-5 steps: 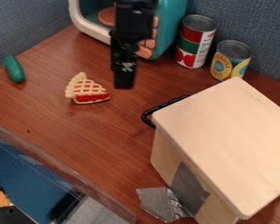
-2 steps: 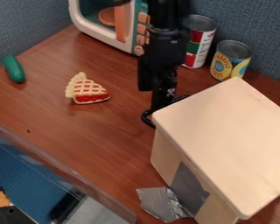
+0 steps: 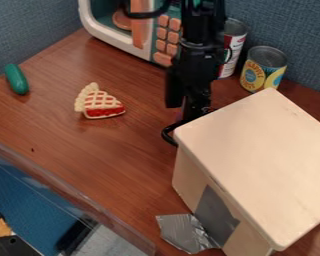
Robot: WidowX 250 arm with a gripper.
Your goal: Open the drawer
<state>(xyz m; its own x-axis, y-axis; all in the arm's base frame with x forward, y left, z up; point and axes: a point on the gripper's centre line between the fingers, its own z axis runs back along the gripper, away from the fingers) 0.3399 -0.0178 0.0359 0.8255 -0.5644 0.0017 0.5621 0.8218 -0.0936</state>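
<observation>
- The drawer handle [image 3: 168,134] is black and curved, and juts from the upper-left side of the wooden drawer unit [image 3: 256,160], just under the overhang of its pale top.
- The tool [image 3: 184,111] hangs at the upper-right stretch of that handle, so the handle's exposed bend lies below and slightly left of it in the view; whether they touch, I cannot tell.
- The handle's long axis slants from lower left to upper right, roughly along the edge of the top.
- The tool's fingers [image 3: 174,95] stand apart, with nothing seen held between them.
- The drawer front is hidden beneath the top; I judge it closed, with the opening yet to be done.
- The next move probably calls for hooking or gripping the bar, then drawing it away from the unit, toward the upper left. A shallow hold could slip off.
- The reddish wood desk [image 3: 69,145] carries everything. A toy pie slice [image 3: 100,103] lies left of the handle, perhaps near the drawer's path, and a green toy cucumber [image 3: 16,79] farther left.
- Behind the arm [image 3: 201,50] are a toy microwave [image 3: 108,36] and a red-labelled can [image 3: 234,45], with a yellow-labelled can [image 3: 262,70] to their right.
- Silver tape [image 3: 184,233] sits at the unit's lower left; a blue-grey partition [image 3: 289,22] backs the desk.
</observation>
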